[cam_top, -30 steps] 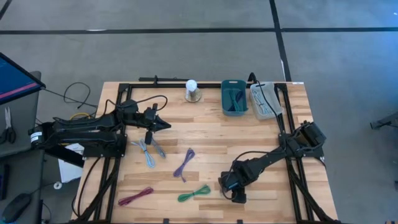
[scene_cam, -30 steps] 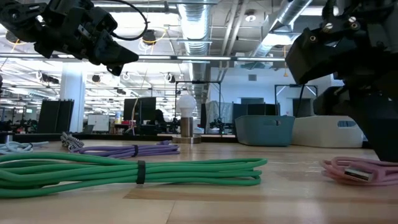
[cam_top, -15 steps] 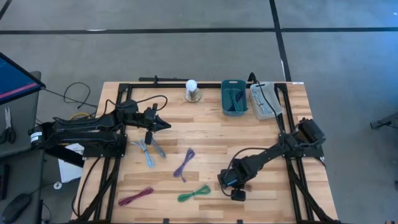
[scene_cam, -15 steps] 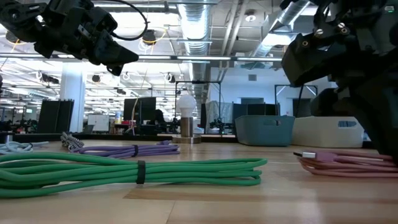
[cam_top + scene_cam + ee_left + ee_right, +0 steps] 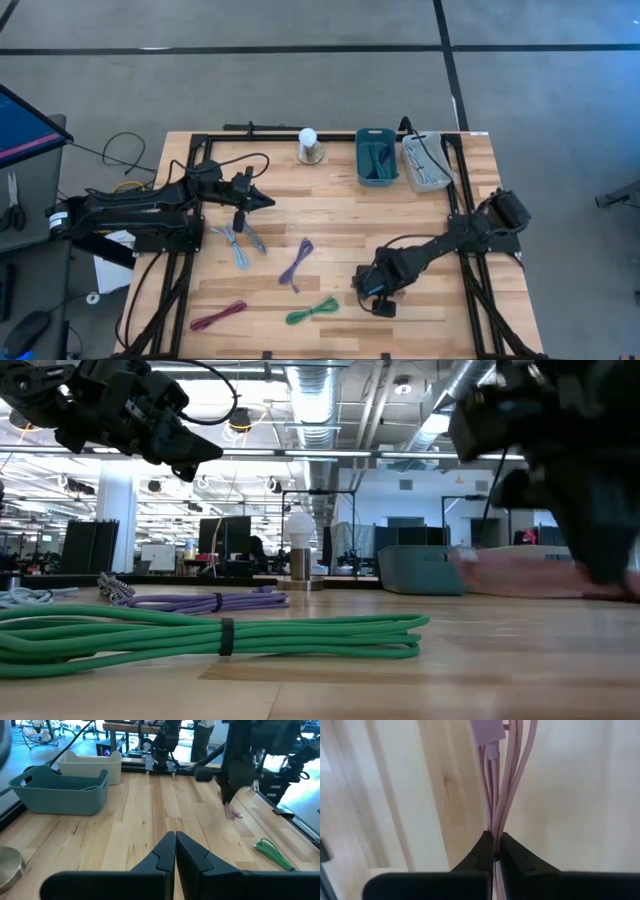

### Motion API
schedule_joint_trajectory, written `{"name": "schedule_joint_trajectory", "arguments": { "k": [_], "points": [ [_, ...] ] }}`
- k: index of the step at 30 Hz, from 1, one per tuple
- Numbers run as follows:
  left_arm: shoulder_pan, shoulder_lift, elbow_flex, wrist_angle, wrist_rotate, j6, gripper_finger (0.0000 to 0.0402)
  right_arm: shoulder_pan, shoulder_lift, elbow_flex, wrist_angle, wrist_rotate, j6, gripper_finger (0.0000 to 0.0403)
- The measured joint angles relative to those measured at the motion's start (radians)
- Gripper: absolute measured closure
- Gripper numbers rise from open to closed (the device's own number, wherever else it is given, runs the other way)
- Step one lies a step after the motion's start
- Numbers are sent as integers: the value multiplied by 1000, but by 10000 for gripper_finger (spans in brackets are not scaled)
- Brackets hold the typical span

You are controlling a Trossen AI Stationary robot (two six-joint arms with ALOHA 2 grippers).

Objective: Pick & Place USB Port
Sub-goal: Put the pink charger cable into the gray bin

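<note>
The pink USB cable [image 5: 506, 775] is a bundle of several strands with a plug [image 5: 487, 731] at its far end. My right gripper [image 5: 495, 851] is shut on it over the table's near right part [image 5: 380, 296]. In the low view the cable [image 5: 520, 572] shows blurred above the tabletop. The high view hides it under the gripper. My left gripper [image 5: 262, 200] hovers shut over the table's far left, holding nothing [image 5: 175, 842]. My right gripper pinches several strands of the pink cable bundle [image 5: 496, 831] between its two fingertips, coming from above and pointing down. The strands run on lengthwise past the fingers and hang below them. The cable is off the table in the low view.
A green cable [image 5: 312, 312], a purple one [image 5: 296, 264], a magenta one [image 5: 218, 317] and a grey one [image 5: 238, 243] lie on the wooden table. At the far edge stand a teal bin [image 5: 377, 157], a white bin [image 5: 425, 162] and a small lamp [image 5: 309, 146].
The pink cable lay on the table at the right a second ago. It then slid a little toward the left and is now lifted off the tabletop by my right gripper, which has risen with it.
</note>
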Motion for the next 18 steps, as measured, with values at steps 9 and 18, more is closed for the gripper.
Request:
{"name": "schedule_joint_trajectory", "arguments": {
  "k": [9,18],
  "points": [
    [0,0,0,0,0,0,389,-12,-203,1,-187,284,99,402],
    [0,0,0,0,0,0,389,-33,-379,2,-446,475,240,403]
  ]
}}
